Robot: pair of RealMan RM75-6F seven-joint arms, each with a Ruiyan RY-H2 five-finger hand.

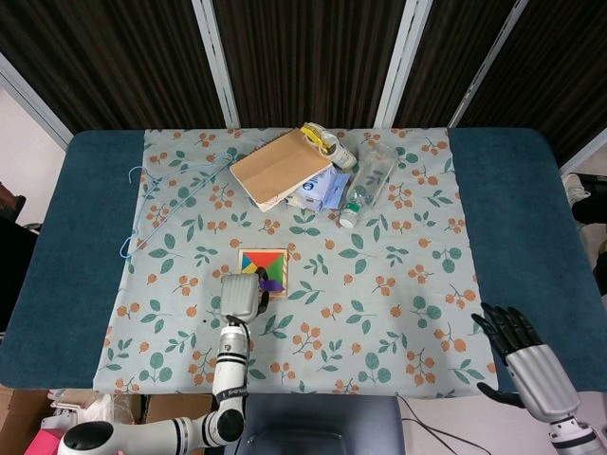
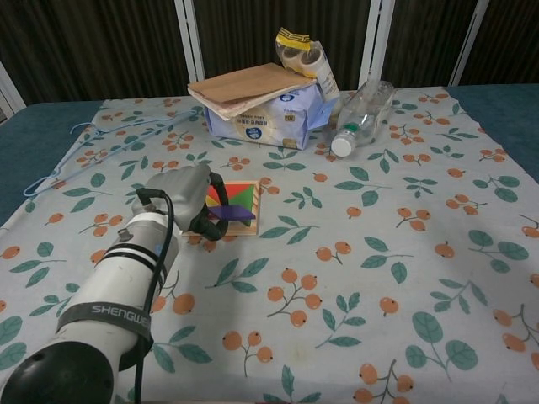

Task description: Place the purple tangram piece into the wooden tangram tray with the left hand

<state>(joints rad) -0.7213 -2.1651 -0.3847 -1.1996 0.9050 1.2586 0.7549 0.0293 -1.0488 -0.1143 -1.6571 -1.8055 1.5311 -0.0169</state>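
The wooden tangram tray [image 1: 248, 254] [image 2: 254, 217] lies on the floral cloth, holding coloured pieces. My left hand [image 1: 241, 295] [image 2: 189, 199] is at the tray's near edge and pinches the purple tangram piece [image 1: 271, 282] [image 2: 230, 214] at its fingertips, just above the tray's front right corner. My right hand [image 1: 531, 362] hovers at the table's near right corner, fingers spread, holding nothing; the chest view does not show it.
At the back stand a brown notebook [image 1: 281, 166] on a tissue pack [image 2: 261, 124], a tape roll [image 2: 300, 49] and a lying plastic bottle [image 1: 366, 185] [image 2: 360, 114]. A blue wire hanger [image 1: 142, 210] lies at the cloth's back left.
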